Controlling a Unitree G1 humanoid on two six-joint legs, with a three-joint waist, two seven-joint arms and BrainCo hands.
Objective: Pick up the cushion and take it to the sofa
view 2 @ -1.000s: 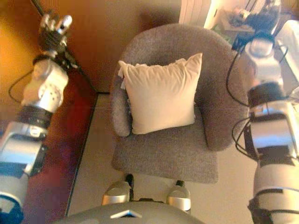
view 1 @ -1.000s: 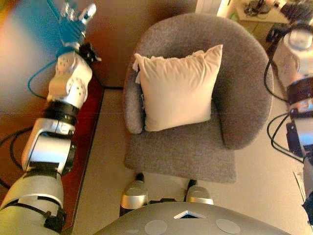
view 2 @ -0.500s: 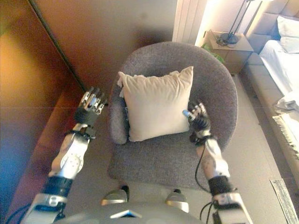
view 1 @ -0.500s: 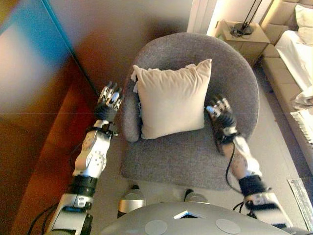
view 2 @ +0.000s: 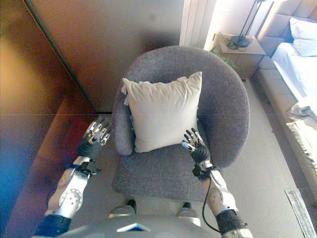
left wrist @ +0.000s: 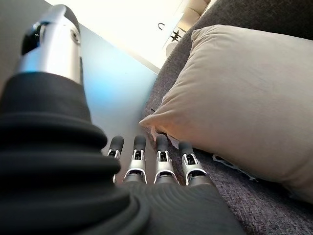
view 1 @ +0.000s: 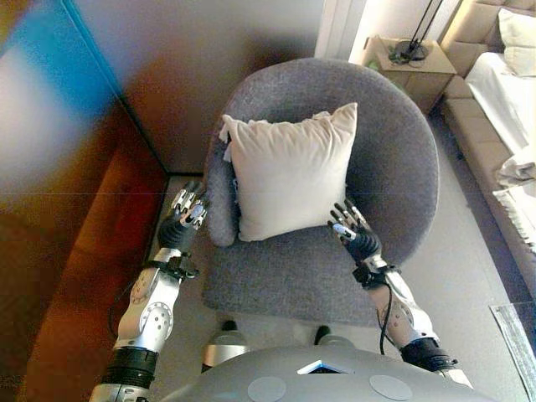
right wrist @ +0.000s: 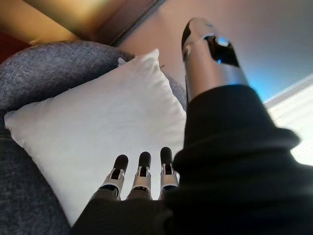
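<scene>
A cream square cushion (view 1: 289, 174) leans upright against the back of a round grey armchair (view 1: 394, 159). My left hand (view 1: 184, 222) is open outside the chair's left arm, level with the cushion's lower left corner (left wrist: 161, 117) and apart from it. My right hand (view 1: 356, 236) is open over the seat by the cushion's lower right corner; I cannot tell if it touches. The cushion (right wrist: 98, 127) lies just past the right hand's straight fingers (right wrist: 142, 171). Neither hand holds anything.
A dark wood wall panel (view 1: 75, 193) stands close on the left. A bedside table with a lamp (view 1: 410, 63) stands behind the chair at the right. A bed with pale bedding (view 1: 511, 92) runs along the right edge. Beige carpet (view 1: 469, 251) surrounds the chair.
Both hands have come down and back toward me: the left from beside the chair's arm, the right from beside the cushion's right edge to its lower right corner. The camera has shifted slightly.
</scene>
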